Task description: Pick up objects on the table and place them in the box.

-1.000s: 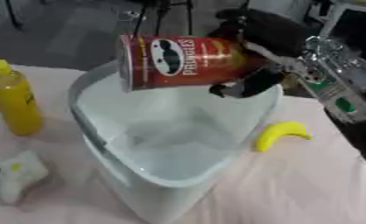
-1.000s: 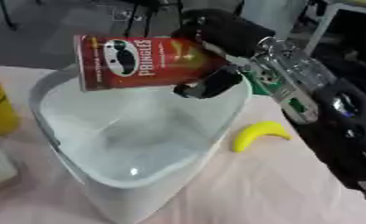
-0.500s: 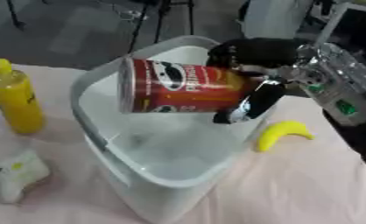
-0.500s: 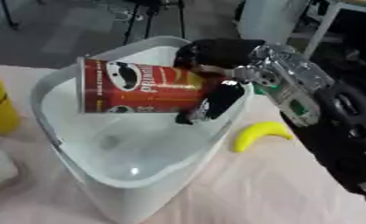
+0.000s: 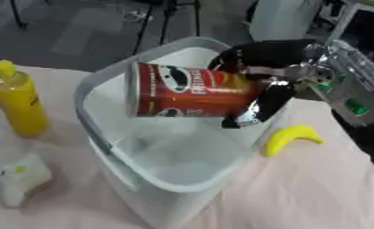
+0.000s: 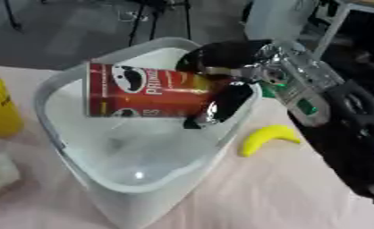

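Observation:
A red Pringles can [image 5: 186, 91] lies on its side, held inside the mouth of the pale grey box [image 5: 104, 147]. My right hand [image 5: 257, 71] reaches in from the right and is shut on the can's right end, thumb below and fingers over the top. The can hangs above the box floor, its lid end pointing left. A yellow banana [image 5: 288, 137] lies on the pink table to the right of the box. A yellow bottle [image 5: 19, 103] stands left of the box, and a small white and green object [image 5: 22, 181] lies at the lower left. My left hand is out of sight.
The pink tablecloth [image 5: 299, 192] shows bare cloth at the lower right. My right forearm [image 6: 331, 103] crosses above the banana. Beyond the table's far edge are a dark floor and stand legs [image 5: 171, 18].
My right hand has lowered the Pringles can from above the box rim down into the box opening. The can is still close to level.

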Controlling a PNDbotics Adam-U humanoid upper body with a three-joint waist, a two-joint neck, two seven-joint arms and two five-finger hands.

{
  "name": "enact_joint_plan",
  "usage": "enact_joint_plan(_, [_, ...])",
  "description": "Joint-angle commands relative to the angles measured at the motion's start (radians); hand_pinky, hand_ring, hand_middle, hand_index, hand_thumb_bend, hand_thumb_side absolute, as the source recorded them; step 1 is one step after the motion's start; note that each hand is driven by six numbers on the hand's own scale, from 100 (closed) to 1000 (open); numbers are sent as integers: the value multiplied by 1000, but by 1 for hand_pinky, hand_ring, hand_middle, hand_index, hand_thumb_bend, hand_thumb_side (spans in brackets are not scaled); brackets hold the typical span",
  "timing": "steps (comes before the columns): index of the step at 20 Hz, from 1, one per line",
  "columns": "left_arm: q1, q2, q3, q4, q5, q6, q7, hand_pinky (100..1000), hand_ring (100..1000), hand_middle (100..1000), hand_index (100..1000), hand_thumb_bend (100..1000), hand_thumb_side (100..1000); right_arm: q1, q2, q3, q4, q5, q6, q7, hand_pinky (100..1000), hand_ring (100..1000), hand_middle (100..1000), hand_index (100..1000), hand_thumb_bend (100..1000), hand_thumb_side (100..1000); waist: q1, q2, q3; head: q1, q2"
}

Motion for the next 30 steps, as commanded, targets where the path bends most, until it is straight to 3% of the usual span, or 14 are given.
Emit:
enact_joint_plan(1, [-15,2,-3,-15,1,-2,0,816,853,826,882,232,1000,-29,-18,-25,4,6,6,5,1000,1000,966,1000,396,922,4,-17,2,-3,-16])
enact_joint_plan(9, [-17,4,-2,-15,-2,-1,3,818,854,825,881,231,1000,-46,-20,-32,3,-24,24,15,1000,1000,1000,1000,421,968,-12,-10,12,-13,-23])
enact_joint_plan(15, [-18,6,-1,-15,-5,-1,5,818,854,825,877,228,1000,-44,-31,-24,-27,-23,26,20,1000,1000,1000,1000,421,896,-22,-4,11,-10,-27])
enact_joint_plan(18, [-18,7,-1,-15,-6,-1,5,819,854,825,878,228,1000,-43,-32,-24,-40,-29,28,25,1000,1000,1000,1000,415,942,-24,-2,11,-10,-30])
enact_joint_plan(19, [-19,7,-1,-15,-7,-1,5,819,854,824,878,228,1000,-42,-31,-26,-42,-41,34,23,1000,1000,1000,1000,376,1000,-25,-2,12,-11,-32])
enact_joint_plan(20, [-19,7,-1,-15,-7,0,5,819,854,824,878,229,1000,-42,-30,-27,-44,-56,41,20,1000,1000,1000,1000,247,1000,-26,-2,13,-12,-33])
enact_joint_plan(23, [-20,6,-2,-15,-8,0,3,820,854,824,879,239,1000,-38,-24,-30,-48,-170,75,-10,1000,1000,1000,1000,249,1000,-28,-2,15,-13,-37])
enact_joint_plan(24, [-20,6,-2,-15,-8,0,3,819,854,824,878,240,1000,-37,-24,-31,-47,-205,88,-17,1000,1000,1000,1000,307,1000,-28,-1,16,-13,-39])
enact_joint_plan(26, [-22,6,-2,-15,-9,0,2,819,854,824,878,242,1000,-35,-29,-31,-48,-237,106,-15,1000,1000,1000,1000,335,1000,-29,-1,16,-14,-40])
enact_joint_plan(27, [-22,7,-2,-15,-9,1,2,820,854,824,878,248,1000,-34,-37,-27,-51,-219,108,0,1000,1000,1000,1000,371,821,-30,0,15,-12,-40])
enact_joint_plan(28, [-22,7,-2,-15,-10,1,1,820,854,824,878,247,1000,-34,-41,-25,-56,-189,106,17,1000,1000,1000,1000,393,708,-31,0,14,-12,-40])
enact_joint_plan(29, [-22,7,-3,-15,-10,1,1,820,854,824,878,244,1000,-33,-43,-22,-61,-157,101,39,1000,1000,1000,1000,402,622,-32,0,13,-12,-40])
enact_joint_plan(30, [-23,6,-4,-15,-10,2,0,820,854,824,878,241,1000,-33,-41,-23,-66,-134,95,56,1000,1000,1000,1000,398,644,-33,0,13,-12,-40])
